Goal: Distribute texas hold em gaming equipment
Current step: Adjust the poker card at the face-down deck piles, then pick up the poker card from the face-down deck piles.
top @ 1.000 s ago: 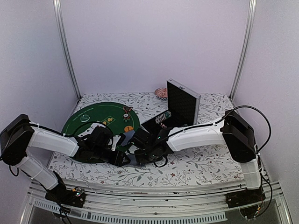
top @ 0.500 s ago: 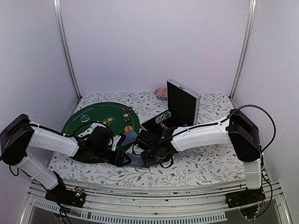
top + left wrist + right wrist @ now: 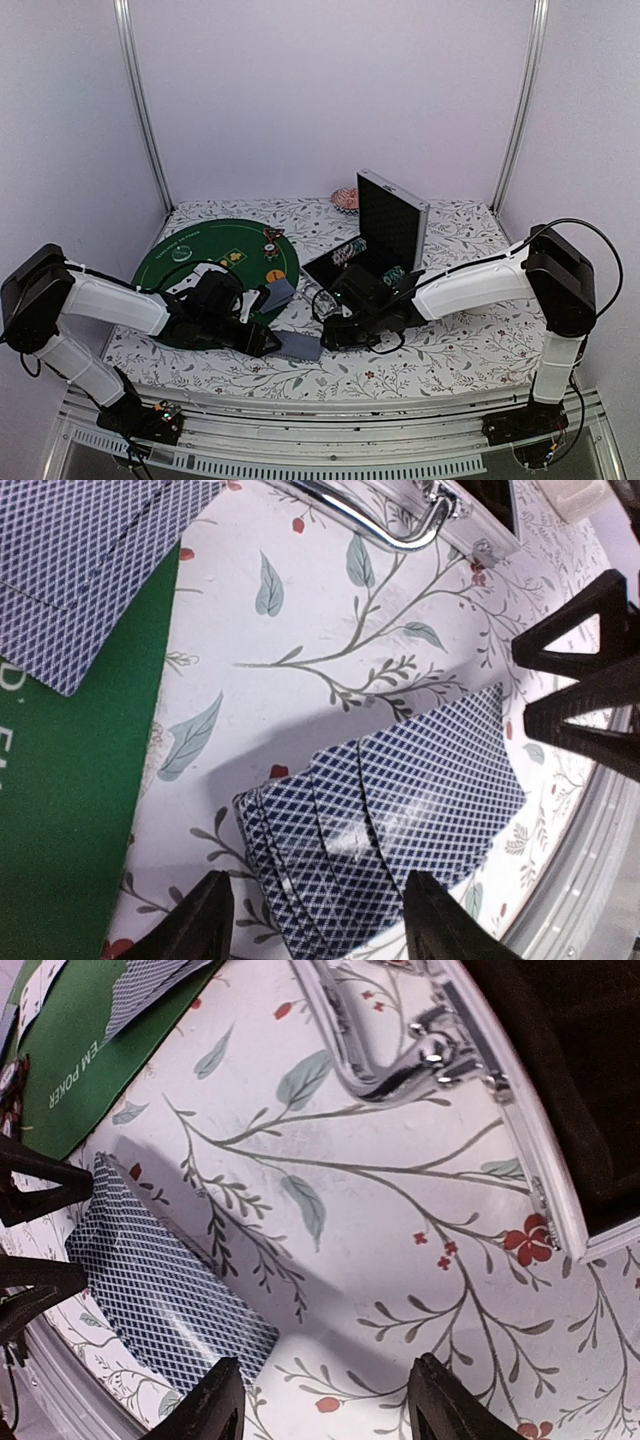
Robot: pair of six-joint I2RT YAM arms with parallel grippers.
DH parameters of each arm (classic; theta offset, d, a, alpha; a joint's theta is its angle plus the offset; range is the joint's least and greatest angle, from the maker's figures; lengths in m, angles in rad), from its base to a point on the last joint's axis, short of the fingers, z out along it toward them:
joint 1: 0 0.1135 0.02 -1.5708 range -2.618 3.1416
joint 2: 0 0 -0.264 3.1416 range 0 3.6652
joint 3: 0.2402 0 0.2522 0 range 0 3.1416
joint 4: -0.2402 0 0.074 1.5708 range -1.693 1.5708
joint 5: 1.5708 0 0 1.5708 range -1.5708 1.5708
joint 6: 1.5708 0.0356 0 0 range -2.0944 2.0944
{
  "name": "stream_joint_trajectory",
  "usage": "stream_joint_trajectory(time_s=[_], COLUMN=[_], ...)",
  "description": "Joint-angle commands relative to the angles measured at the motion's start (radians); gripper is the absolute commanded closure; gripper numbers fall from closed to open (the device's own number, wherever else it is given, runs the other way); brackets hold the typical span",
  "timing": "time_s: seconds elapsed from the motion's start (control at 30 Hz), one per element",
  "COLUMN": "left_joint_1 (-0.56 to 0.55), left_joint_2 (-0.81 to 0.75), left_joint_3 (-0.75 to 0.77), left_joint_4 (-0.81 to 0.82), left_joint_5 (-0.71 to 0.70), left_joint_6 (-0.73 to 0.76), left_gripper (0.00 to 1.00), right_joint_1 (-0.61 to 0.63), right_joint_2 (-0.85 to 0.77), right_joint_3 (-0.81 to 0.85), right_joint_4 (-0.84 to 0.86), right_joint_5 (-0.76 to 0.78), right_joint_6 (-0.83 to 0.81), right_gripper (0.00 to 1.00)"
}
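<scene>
1. Fingertips (image 3: 205,925) on left gripper (image 3: 322,922): parted about halfway, straddling the near end of the slightly fanned deck of grey-blue diamond-backed playing cards (image 3: 400,820). Hovering rather than gripping, by the look of it; nothing clamped.
2. Fingertips (image 3: 215,1405) on right gripper (image 3: 325,1400): likewise parted, only floral white tablecloth (image 3: 400,1260) between them, holding nothing.
3. Just changed: right gripper, a second ago down at the deck nose to nose with the left one, now pulled back toward the open silver black-lined case (image 3: 392,225). Left gripper in the same spot as before.
4. Reads as a hand-off finished: leaves the deck to the left side alone, free for lifting or dealing toward the round green felt poker mat (image 3: 210,235). Most cards apparently undealt.
5. Deck's place: flat on the tablecloth near the table's front edge, just off the mat's rim, between the two grippers.
6. Deck's look: thin stack, top cards slid sideways into a short fan, edges stepped, backs glossy. Likely slippery, apt to shed cards if pinched at one corner.
7. Elsewhere: two face-down cards (image 3: 80,560) overlapping on the mat's edge; striped poker chips (image 3: 270,240) and small orange round button (image 3: 272,273) farther out on the mat.
</scene>
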Motion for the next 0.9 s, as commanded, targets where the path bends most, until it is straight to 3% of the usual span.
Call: stream_joint_trajectory(time_s=[0.0, 0.87], left_joint_1=[-0.015, -0.016], left_joint_2=[0.026, 0.028], left_joint_3=[-0.005, -0.002], left_joint_4=[-0.038, -0.041], left_joint_5=[0.008, 0.011], left_joint_6=[0.007, 0.013], left_gripper=[0.39, 0.41], right_joint_1=[-0.037, -0.089], right_joint_2=[-0.041, 0.044], right_joint_3=[-0.088, -0.156], right_joint_4=[0.206, 0.412], right_joint_5=[-0.156, -0.335], right_joint_6=[0.04, 0.078], right_gripper=[0.46, 0.66])
